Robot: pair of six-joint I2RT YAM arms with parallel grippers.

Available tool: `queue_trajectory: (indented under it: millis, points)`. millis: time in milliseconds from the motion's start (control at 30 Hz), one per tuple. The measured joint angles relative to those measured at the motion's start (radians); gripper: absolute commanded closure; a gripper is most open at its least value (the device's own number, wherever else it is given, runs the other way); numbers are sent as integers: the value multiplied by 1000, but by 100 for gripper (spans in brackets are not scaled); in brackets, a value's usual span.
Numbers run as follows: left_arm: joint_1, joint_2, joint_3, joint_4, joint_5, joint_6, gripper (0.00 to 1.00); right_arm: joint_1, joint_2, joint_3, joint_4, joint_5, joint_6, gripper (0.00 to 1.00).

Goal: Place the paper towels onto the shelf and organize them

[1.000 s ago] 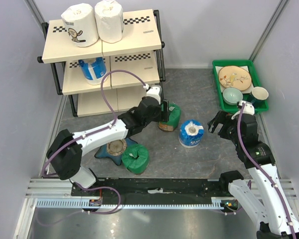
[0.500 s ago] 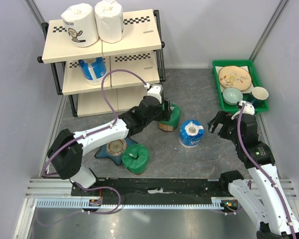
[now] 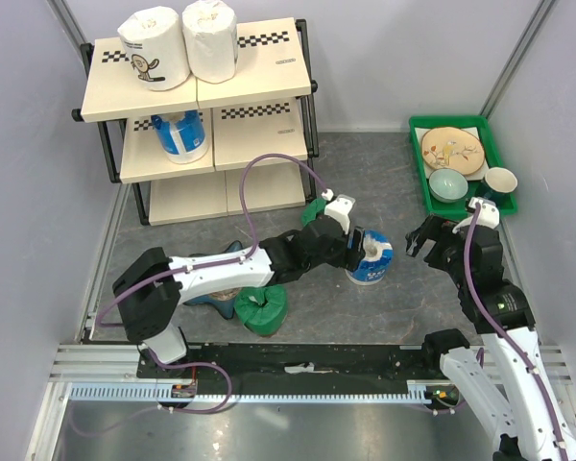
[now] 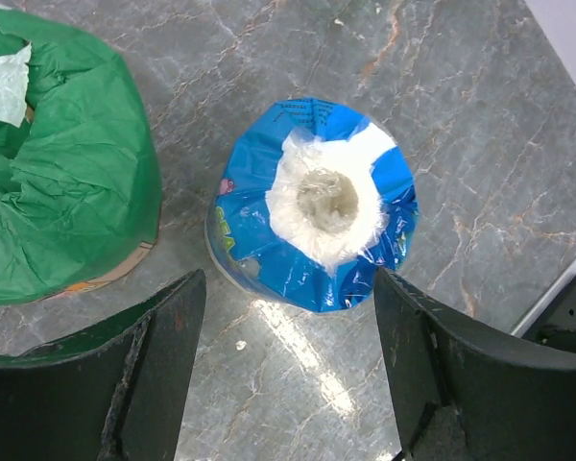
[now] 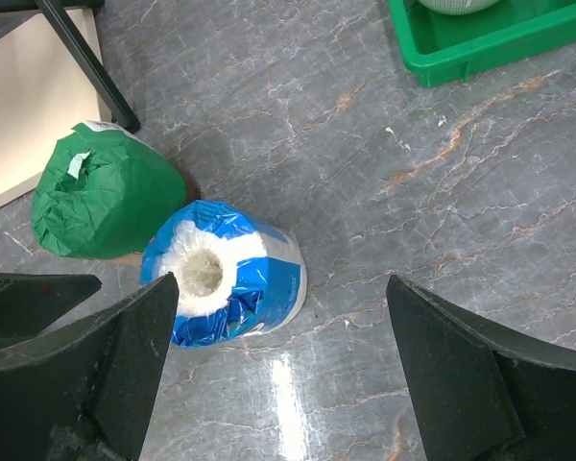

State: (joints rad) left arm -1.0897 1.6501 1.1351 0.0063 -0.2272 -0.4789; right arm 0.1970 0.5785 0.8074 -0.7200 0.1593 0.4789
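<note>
Now the left gripper (image 4: 286,288) hangs over the upright blue roll (image 3: 372,252) at the frame's centre on the bench (image 3: 384,197), jaws spread. A green roll (image 4: 58,163) stands just beside it. At right the right gripper (image 3: 427,240) hovers, jaws wide apart.

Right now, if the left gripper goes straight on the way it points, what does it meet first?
The blue paper towel roll: it stands upright dead ahead of the open left gripper, roughly between its fingers. The green roll sits off to the side. How far ahead is unclear.
</note>
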Motion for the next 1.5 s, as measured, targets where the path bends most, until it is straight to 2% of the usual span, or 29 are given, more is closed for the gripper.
queue_trajectory:
  millis: [767,1167,1500]
  points:
    - [-6,166,145,-100,-83,-113,21,0,12,0,0,-2,-1,2]
    - [-6,239,216,-152,-143,-166,27,0,12,0,0,-5,-1,2]
    - [-6,188,183,-154,-128,-171,22,0,75,0,0,-9,-1,2]
